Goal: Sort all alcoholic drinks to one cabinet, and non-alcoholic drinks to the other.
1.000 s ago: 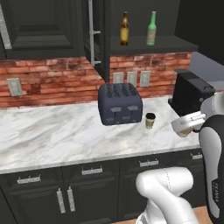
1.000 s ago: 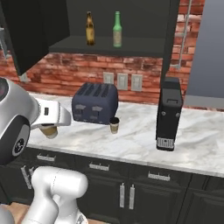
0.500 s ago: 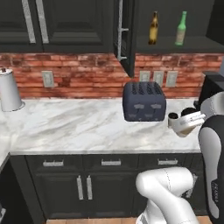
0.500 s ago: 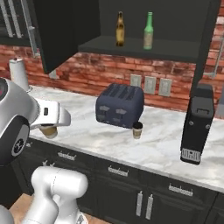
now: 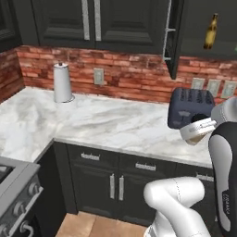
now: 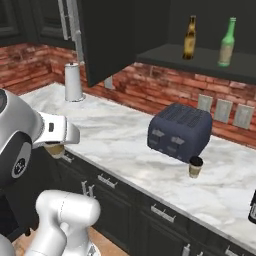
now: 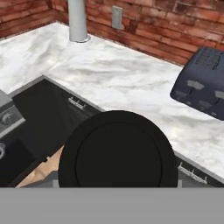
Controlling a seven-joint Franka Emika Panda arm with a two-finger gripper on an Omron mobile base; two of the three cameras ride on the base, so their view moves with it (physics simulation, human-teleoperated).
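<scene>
Paper towel roll [image 6: 73, 81] is standing far left on the counter, not in play. The gripper [image 6: 55, 145] is carrying the held cup [image 7: 118, 151] off the counter edge, over the lower cabinet fronts. Its dark lid is blocking the fingertips, so I'm inferring that the jaws are clamping the cup wall. Paper cup: light and crushable, with a lid that can pop, so I'm favouring a gentle mid-wall grip. Toaster [image 6: 179, 131] is just beside the second cup [image 6: 195, 166]. In the open cabinet, amber bottle [image 6: 189, 31] and green bottle [image 6: 226, 36] are rigid, slick and breakable: take them by the body.
</scene>
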